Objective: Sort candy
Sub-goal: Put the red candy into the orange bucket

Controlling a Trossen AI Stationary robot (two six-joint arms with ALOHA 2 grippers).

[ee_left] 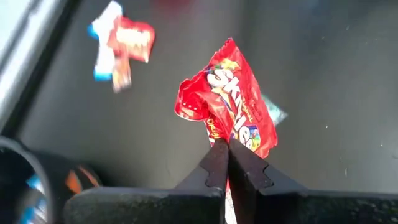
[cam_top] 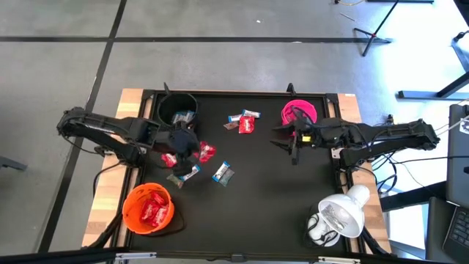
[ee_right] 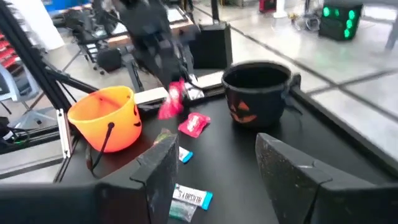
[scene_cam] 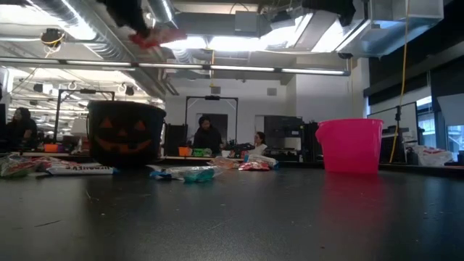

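My left gripper point(cam_top: 176, 152) point(ee_left: 227, 163) is shut on a red Skittles packet point(ee_left: 231, 102) point(cam_top: 170, 159), held above the table between the black pumpkin bowl point(cam_top: 178, 110) and the orange bowl point(cam_top: 149, 207). In the low view the packet point(scene_cam: 156, 36) hangs high at the picture's top. Another red sweet point(cam_top: 207, 152) and blue-and-white sweets point(cam_top: 222, 172) lie flat on the black mat. A further group point(cam_top: 245, 122) lies near the far edge. My right gripper point(cam_top: 293, 147) point(ee_right: 217, 168) is open, beside the pink bowl point(cam_top: 299, 114). My left gripper pinches the red packet between its two fingers point(ee_left: 216, 167) at one end of the wrapper point(ee_left: 233, 142). The rest of the crumpled packet sticks out beyond the fingertips. It is lifted clear of the mat.
The black bowl holds blue-and-white sweets, the orange bowl red ones. A white lamp point(cam_top: 338, 214) stands at the table's near right corner. Bare mat point(cam_top: 271, 198) lies in the middle and near right. People sit in the room beyond point(scene_cam: 206, 134).
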